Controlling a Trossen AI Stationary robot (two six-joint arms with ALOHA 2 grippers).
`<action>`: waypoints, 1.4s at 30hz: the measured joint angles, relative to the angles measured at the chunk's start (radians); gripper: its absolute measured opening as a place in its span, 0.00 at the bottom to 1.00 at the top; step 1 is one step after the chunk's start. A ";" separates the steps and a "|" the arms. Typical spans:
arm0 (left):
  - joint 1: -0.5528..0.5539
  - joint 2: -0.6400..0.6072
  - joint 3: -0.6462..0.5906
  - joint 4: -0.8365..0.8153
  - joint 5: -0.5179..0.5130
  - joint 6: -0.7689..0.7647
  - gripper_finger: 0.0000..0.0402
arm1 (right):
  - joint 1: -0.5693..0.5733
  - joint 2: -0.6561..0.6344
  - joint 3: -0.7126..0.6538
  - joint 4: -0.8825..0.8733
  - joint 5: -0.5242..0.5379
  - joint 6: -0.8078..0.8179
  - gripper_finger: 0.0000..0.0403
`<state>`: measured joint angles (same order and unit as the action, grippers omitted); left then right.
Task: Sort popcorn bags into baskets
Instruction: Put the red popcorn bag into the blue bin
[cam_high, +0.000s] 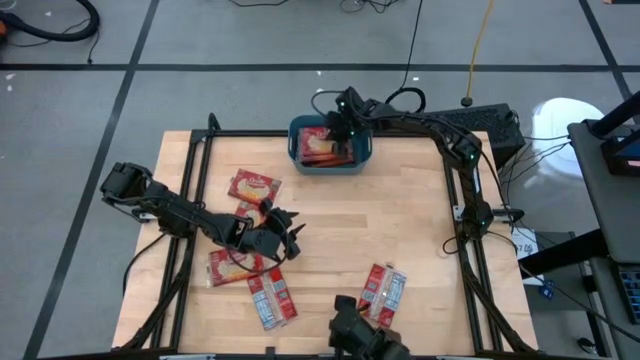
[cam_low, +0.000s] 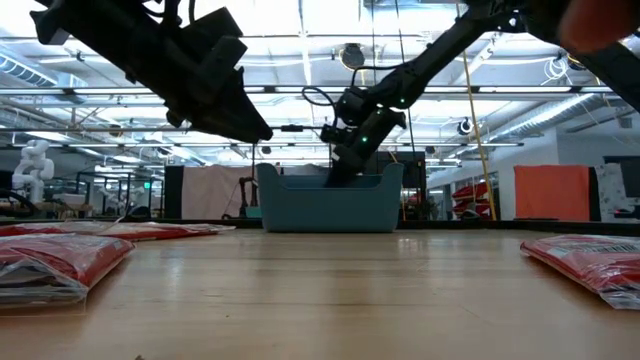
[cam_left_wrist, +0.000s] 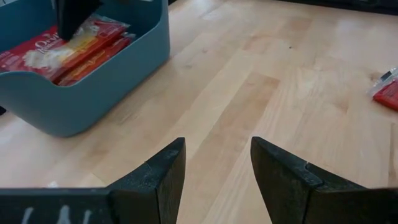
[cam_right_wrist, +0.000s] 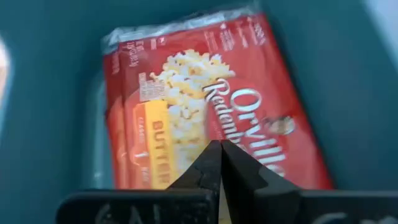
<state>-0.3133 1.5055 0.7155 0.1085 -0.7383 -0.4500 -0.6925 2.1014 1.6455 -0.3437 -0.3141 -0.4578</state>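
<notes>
1. The teal tub (cam_high: 330, 160) was seen at the far middle of the bench (cam_high: 420, 240); its contents were partly hidden in the high view by the right pincer (cam_high: 338, 128), so the packets inside could not be counted there.
2. In the left wrist view at least two red packets (cam_left_wrist: 68, 46) were made out in the tub, stacked and tilted, with a dark shape over their far end.
3. The right pincer was seen clenched, its fingers pressed together above a glossy red packet (cam_right_wrist: 205, 106) lying on another in the tub; no packet was caught between them.
4. The left pincer (cam_high: 283, 235) was held over the bench's left-middle, its two dark wedge-shaped fingers (cam_left_wrist: 158, 177) apart and nothing between them.
5. On the bench outside the tub, five packets were counted: one far-left (cam_high: 254, 186), one partly covered by the left arm (cam_high: 250, 211), one beneath the left pincer (cam_high: 235, 266), one striped back near-left (cam_high: 272, 298) and one striped back near-right (cam_high: 383, 292).
6. The near-right packet's near end was cut off by a dark object.
7. The bench was of pale wood planks with a black frame; the tub was smooth plastic with rounded corners and low walls.
</notes>
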 joint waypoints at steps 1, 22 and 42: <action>0.004 0.000 0.000 0.000 0.000 0.000 0.46 | -0.004 0.000 0.000 0.012 0.000 0.001 0.01; 0.018 0.000 0.000 0.000 0.005 0.001 0.46 | 0.061 -0.136 -0.002 -0.021 0.017 0.054 0.02; 0.017 0.000 0.000 -0.007 0.029 0.052 0.46 | 0.599 -1.075 -0.994 0.306 0.373 0.515 0.02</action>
<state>-0.2958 1.5055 0.7155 0.1018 -0.7097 -0.3977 -0.0934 1.0267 0.6513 -0.0377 0.0593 0.0572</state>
